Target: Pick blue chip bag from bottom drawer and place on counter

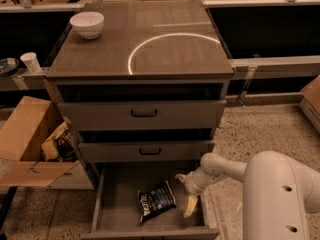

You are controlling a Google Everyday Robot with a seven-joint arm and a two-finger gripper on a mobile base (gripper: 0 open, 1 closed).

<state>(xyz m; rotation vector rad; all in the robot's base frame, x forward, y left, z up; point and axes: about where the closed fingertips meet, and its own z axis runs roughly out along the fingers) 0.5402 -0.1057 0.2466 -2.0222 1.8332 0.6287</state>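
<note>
the gripper (184, 194) is hanging spread wide in the bottom drawer (118, 194), just beside the blue chip bag (156, 200). it should be easing across, straddling the bag's middle.

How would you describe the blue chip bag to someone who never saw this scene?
Find the counter marked with a white circle; below it, the bottom drawer is pulled out. On the drawer floor lies the blue chip bag, beside the open claw. It alone there is dark, glossy and crinkled, with white lettering.
</note>
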